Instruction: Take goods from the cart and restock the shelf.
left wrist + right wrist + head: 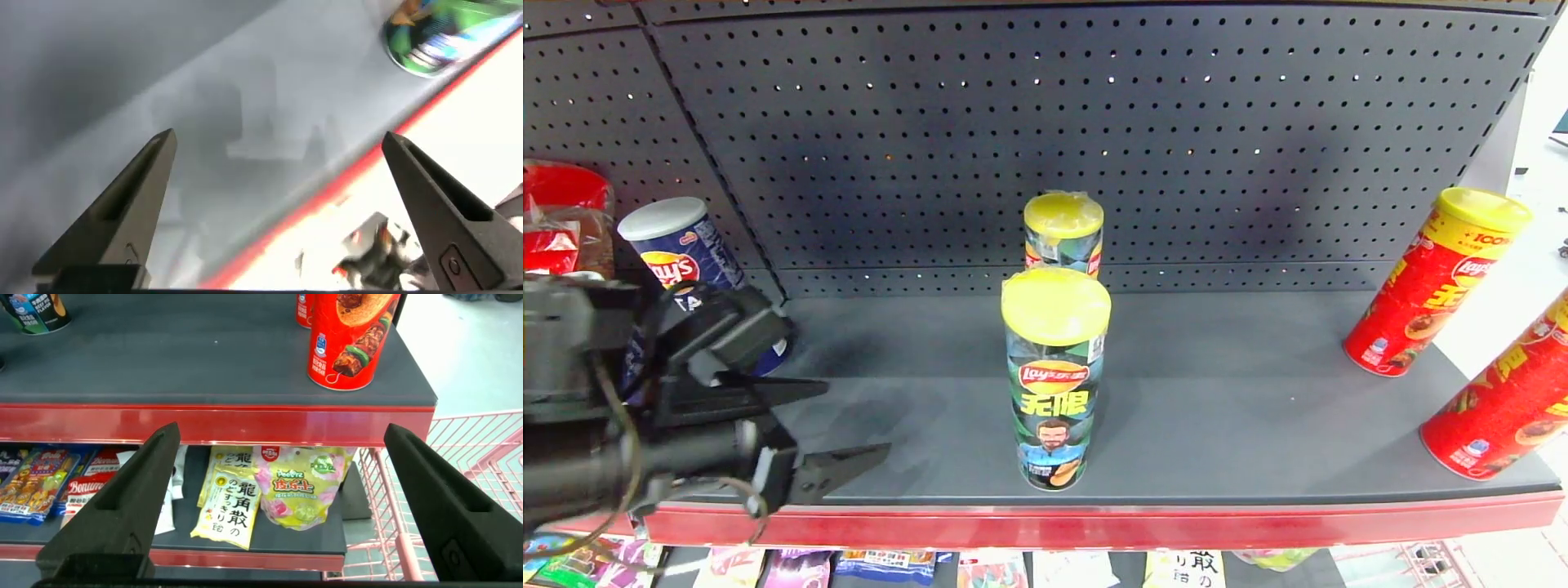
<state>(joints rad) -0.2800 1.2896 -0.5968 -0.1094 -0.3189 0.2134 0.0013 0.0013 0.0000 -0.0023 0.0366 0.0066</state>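
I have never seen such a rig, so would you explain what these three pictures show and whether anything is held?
This is a two-armed robot restocking a shop shelf. The wide picture comes from a camera on its head, looking down at the grey shelf; the two smaller ones come from cameras on its wrists, each looking out between that arm's two dark fingers. On the shelf stand a front yellow-lidded can, a rear yellow-lidded can behind it, a red can and a second red can at the robot's right, and a blue can at its left. The left gripper hangs open over the shelf's front and holds nothing. The right gripper is open and empty, facing the shelf's red edge, with snack packets on the shelf below and a pink cart beside.
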